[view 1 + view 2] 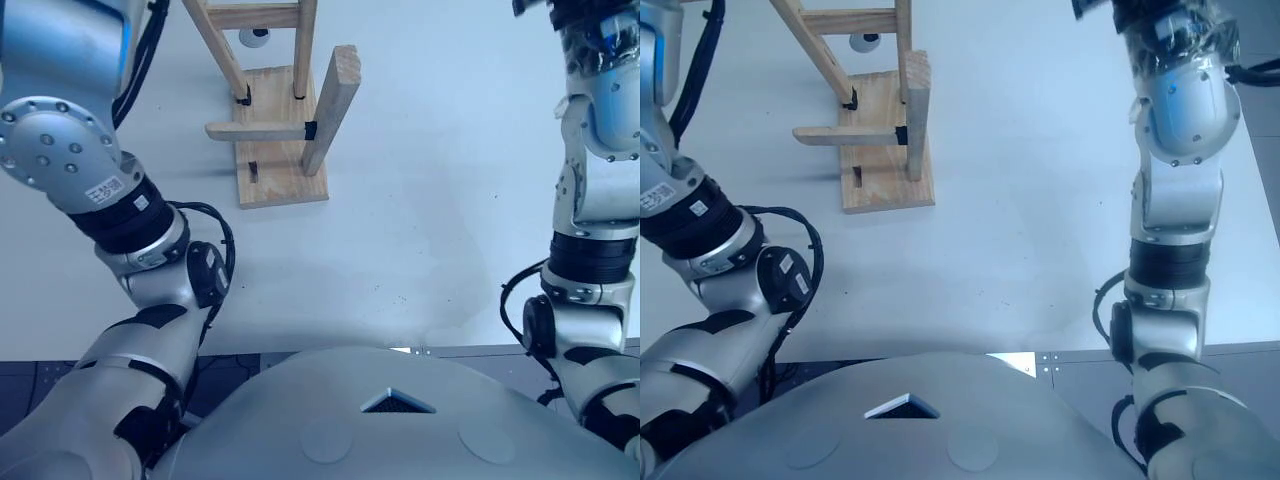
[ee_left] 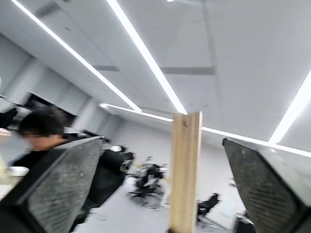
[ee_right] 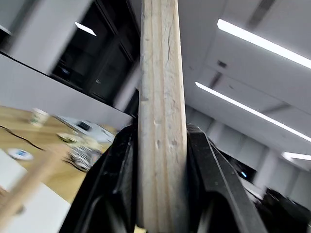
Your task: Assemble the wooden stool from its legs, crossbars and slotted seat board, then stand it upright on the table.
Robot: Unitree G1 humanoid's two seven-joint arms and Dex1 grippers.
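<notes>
The slotted seat board [image 1: 285, 180] lies flat on the white table at the far centre-left. Legs stand in it: one thick leg [image 1: 333, 105] leans with a crossbar [image 1: 255, 130] jutting left, and two more legs [image 1: 222, 45] are joined by a crossbar [image 1: 255, 15]. Both arms rise out of the top of the eye views. My left gripper [image 2: 163, 143] is open, its fingers [image 2: 63, 184] wide apart, with a wooden piece [image 2: 184, 170] upright in the gap and touching neither. My right gripper [image 3: 162, 128] is shut on a wooden leg [image 3: 163, 73].
A small dark round object [image 1: 259, 33] sits on the table [image 1: 420, 230] behind the stool. The table's middle and right side offer free room. Its front edge [image 1: 470, 348] runs just ahead of me.
</notes>
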